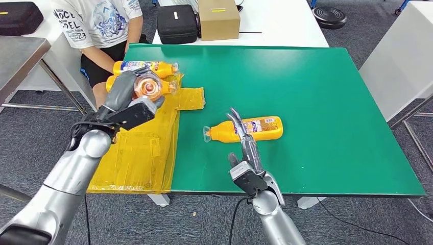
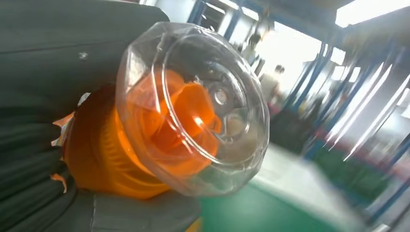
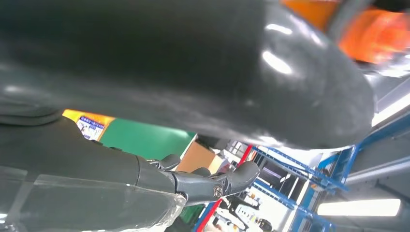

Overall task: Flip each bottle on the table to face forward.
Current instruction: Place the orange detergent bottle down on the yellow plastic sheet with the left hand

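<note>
My left hand (image 1: 127, 99) holds an orange bottle (image 1: 148, 88) lifted above the table's left side, its clear cap (image 2: 193, 106) pointing toward me. A second orange bottle (image 1: 255, 128) lies on its side in the middle of the green table (image 1: 316, 92), cap to the left. My right hand (image 1: 247, 153) has its fingers (image 1: 237, 122) stretched out and hovering well above that bottle, without gripping it. Two more orange bottles (image 1: 145, 67) lie at the table's far left, on the yellow plastic sheet (image 1: 143, 148).
A person in a white shirt (image 1: 99, 25) sits at the table's far left corner, close to my left hand. A black case (image 1: 177, 23) and a cardboard box (image 1: 218, 18) stand on the white table beyond. The right half of the green table is bare.
</note>
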### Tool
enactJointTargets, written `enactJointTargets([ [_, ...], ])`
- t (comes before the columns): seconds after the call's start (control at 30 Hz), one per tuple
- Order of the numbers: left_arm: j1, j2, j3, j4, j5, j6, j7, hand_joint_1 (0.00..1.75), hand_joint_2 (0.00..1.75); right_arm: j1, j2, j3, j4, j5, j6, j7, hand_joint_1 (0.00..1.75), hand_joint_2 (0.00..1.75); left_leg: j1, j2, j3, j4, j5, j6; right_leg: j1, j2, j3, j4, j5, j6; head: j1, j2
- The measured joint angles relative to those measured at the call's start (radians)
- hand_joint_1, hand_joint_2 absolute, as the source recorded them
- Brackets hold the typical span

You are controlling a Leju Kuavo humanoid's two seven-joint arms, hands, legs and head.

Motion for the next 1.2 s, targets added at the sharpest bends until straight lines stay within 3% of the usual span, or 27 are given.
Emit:
enactJointTargets([
  [0.17,-0.076,0.049,-0.084,0.138,-0.048,-0.045,0.0,1.75,1.75,0.014,-0.01,-0.031,-0.035,-0.015,0.011,-0.001,0.0,0.0,0.0,0.001,0.0,0.0,0.0,0.0,0.0,0.002,0.0,0.0,0.0,0.0,0.0,0.0],
  [0.4,-0.157,0.072,-0.204,0.302,-0.104,-0.097,0.003,1.75,1.75,0.028,-0.025,-0.058,-0.084,-0.049,0.013,-0.001,0.0,0.0,0.0,0.0,0.0,0.0,0.0,0.0,0.0,0.001,-0.001,0.0,0.0,0.0,0.0,0.0],
  [0.7,-0.214,0.023,-0.378,0.538,-0.155,-0.095,0.005,1.75,1.75,0.023,-0.042,-0.098,-0.114,-0.054,0.045,-0.001,0.0,0.0,-0.001,0.0,0.0,0.0,0.0,0.0,-0.001,0.001,0.0,0.0,0.0,0.0,0.0,0.0],
  [0.97,-0.215,-0.006,-0.481,0.622,-0.186,-0.092,-0.002,1.75,1.75,0.024,-0.053,-0.098,-0.114,-0.062,0.055,-0.001,0.0,0.0,0.0,0.001,0.0,0.0,0.0,0.0,0.0,0.001,0.0,0.0,0.0,0.0,0.0,0.0],
  [1.2,-0.199,-0.028,-0.522,0.653,-0.19,-0.057,-0.006,1.75,1.75,0.024,-0.054,-0.098,-0.113,-0.043,0.067,-0.001,0.0,0.0,0.0,0.0,0.0,0.0,0.0,0.0,0.0,0.001,0.0,0.0,0.0,0.0,0.0,0.0],
])
